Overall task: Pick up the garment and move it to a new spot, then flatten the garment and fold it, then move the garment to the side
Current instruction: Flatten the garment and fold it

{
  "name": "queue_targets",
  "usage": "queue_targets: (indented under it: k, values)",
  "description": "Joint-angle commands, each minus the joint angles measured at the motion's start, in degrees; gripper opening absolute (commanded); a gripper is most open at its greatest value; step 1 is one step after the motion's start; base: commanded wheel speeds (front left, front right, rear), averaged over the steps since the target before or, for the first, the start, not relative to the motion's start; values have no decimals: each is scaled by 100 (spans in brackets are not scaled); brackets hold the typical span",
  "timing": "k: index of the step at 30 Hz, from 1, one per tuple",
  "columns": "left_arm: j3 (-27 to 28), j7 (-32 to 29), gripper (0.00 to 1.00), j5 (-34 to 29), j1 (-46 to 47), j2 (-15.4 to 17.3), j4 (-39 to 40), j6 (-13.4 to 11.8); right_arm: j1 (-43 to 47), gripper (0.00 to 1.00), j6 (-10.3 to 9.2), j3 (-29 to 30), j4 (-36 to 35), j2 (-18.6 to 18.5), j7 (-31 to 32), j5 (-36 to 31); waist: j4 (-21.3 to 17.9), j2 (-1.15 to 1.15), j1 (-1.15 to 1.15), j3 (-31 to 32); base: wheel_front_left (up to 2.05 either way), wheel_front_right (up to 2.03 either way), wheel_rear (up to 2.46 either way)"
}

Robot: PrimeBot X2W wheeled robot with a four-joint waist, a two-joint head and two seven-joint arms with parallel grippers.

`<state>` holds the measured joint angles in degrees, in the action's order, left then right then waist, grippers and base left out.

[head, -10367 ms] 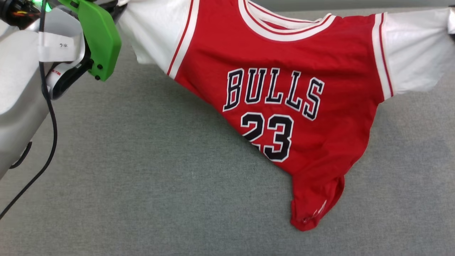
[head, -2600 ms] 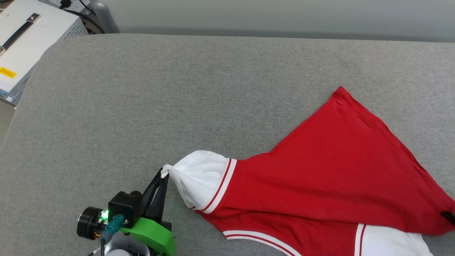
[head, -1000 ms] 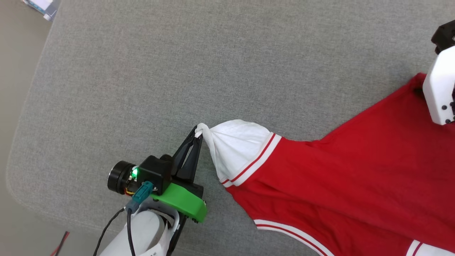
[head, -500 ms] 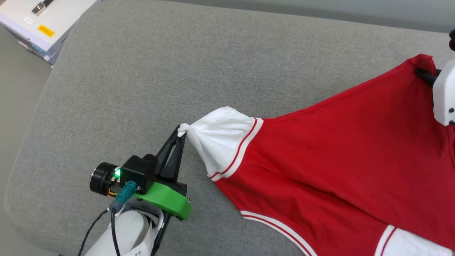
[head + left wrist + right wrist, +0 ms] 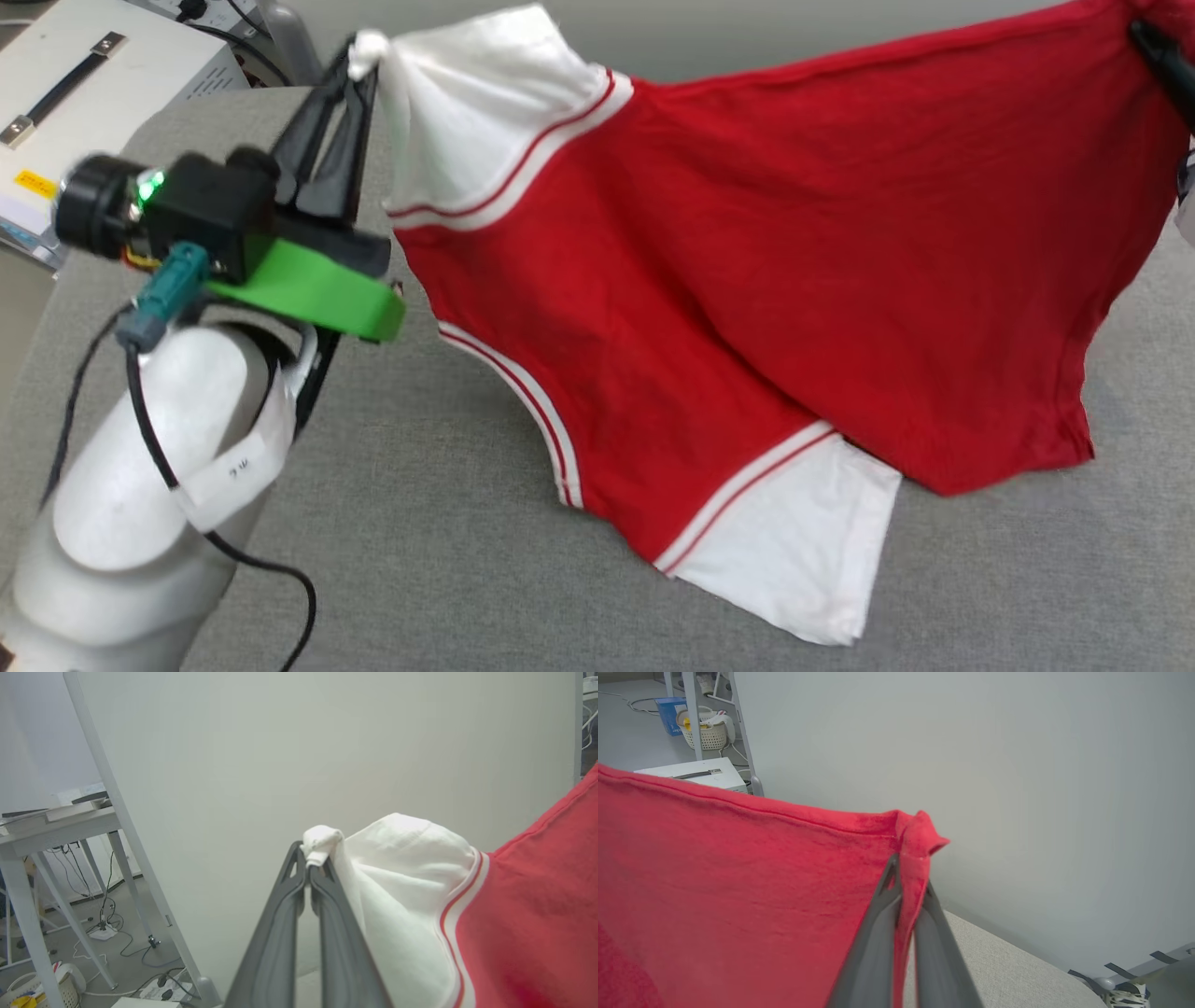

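Over the counter (image 5: 467,560), holding the shirt (image 5: 747,233) aloft with both hands. Pinching the bunched tip of one white sleeve (image 5: 467,103) with the left hand (image 5: 359,58), shut tight on the cloth, at the upper left of the head view. Same grip from the left wrist (image 5: 308,870): a knot of white fabric poking out past the closed tips, with the sleeve (image 5: 397,896) and the red body (image 5: 537,914) trailing off to the right against a pale wall (image 5: 280,742).

Clamping a red corner with the right hand (image 5: 1144,35), at the upper right edge of the head view. From the right wrist (image 5: 908,877), shut on a folded red edge, with the cloth (image 5: 738,882) stretched away to the left.

Between the two grips, spreading a plain red side toward the head camera. Lower down, letting the rest sag: second sleeve (image 5: 794,551) resting on the counter, striped neck trim (image 5: 523,401) hanging close over it, touching or not, cannot tell.

Past the counter's far left corner, a white box (image 5: 93,84) with a dark handle; from the right wrist, the same box (image 5: 696,774) near a basket (image 5: 703,735). On the left forearm, a green bracket (image 5: 308,289) and a black cable (image 5: 140,420).
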<state>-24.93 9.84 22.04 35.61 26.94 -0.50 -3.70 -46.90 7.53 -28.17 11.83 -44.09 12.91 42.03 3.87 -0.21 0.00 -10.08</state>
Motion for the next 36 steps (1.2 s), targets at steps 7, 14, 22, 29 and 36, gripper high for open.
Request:
queue_targets:
  k: [7,14,22,29,36]
  values:
    - [123,-327,0,-165,1887,15,-204,392,-937,0,-4,525,-137,407,87,-638,-218,21,0,-786,0,0,0]
    - [133,-430,0,-320,3988,-166,-1052,751,-2538,0,-4,745,306,730,144,-1219,-307,21,0,-1471,0,0,0]
    - [197,-432,0,-335,6151,-200,-2103,990,-4525,0,-4,379,1278,1021,2,-1627,-396,21,0,-2054,0,0,0]
    - [-99,-334,0,-330,7324,-310,-2910,1089,-5755,0,-4,-48,2212,1178,-422,-1797,-352,21,0,-2293,0,0,0]
    - [-364,-80,0,-219,7664,-345,-3659,1111,-6232,0,-4,-467,3073,1328,-828,-1782,-372,21,0,-2513,0,0,0]
